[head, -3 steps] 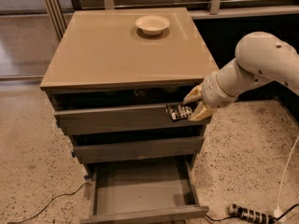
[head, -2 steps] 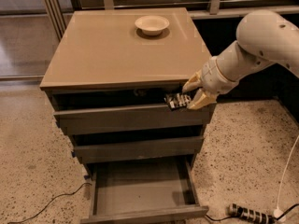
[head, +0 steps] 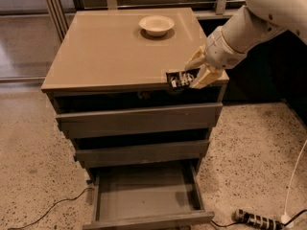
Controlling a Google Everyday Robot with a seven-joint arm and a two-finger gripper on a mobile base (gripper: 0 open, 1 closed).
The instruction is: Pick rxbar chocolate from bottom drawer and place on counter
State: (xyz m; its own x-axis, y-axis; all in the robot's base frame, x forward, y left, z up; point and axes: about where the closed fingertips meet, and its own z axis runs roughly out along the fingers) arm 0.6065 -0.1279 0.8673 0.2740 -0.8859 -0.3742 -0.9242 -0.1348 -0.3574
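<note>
We saw the cream two-finger gripper (head: 193,74) clamped on the small black-wrapped rxbar chocolate (head: 178,79) — the bar jutted left from it, over the near right edge of the glossy tan counter (head: 110,56).

The black-wrapped rxbar chocolate (head: 178,79), clamped in the gripper (head: 191,76), hovers at the glossy tan counter's (head: 110,56) front right edge. Below, the bottom drawer (head: 144,199) stands pulled open, grey floor showing.

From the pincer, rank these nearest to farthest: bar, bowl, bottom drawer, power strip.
The pincer is at the front right edge of the counter.
1. Bar: gripped in it.
2. Bowl: at the counter's back.
3. Bottom drawer: open, low under the counter.
4. Power strip: on the floor, at the view's lower right.
</note>
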